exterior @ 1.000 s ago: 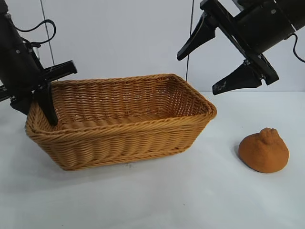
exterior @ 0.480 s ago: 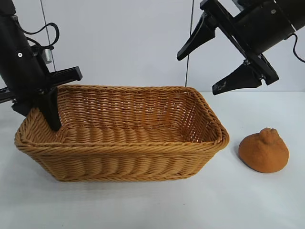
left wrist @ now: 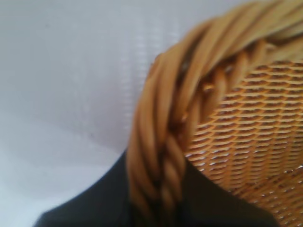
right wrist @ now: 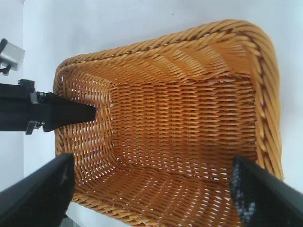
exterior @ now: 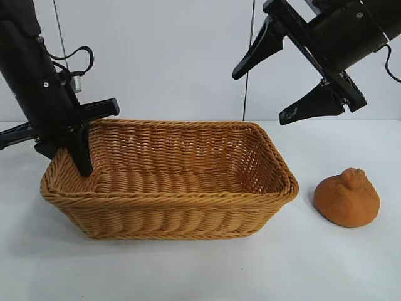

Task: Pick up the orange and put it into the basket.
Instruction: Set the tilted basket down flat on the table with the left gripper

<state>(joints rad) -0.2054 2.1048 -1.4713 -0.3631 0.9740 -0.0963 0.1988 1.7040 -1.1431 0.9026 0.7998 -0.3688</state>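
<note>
The woven basket (exterior: 169, 197) stands on the white table, at the middle-left. My left gripper (exterior: 76, 162) is shut on the braided rim at its left end, one finger inside the wall; in the left wrist view the basket rim (left wrist: 161, 142) passes between the dark jaws of that gripper (left wrist: 158, 208). The orange (exterior: 347, 197) sits on the table to the right of the basket, apart from it. High over the basket's right end hangs my right gripper (exterior: 260, 97), open and holding nothing. Its wrist view looks down between that gripper's jaws (right wrist: 151, 189) into the basket (right wrist: 156, 45), where nothing lies.
The left arm's finger (right wrist: 71, 113) shows inside the basket's far end in the right wrist view. Bare white table lies in front of the basket and around the orange. A white wall stands behind.
The left gripper has moved to the right with the rim in its grip, swinging the basket round until its long side faces the camera. The right arm and the orange have stayed put.
</note>
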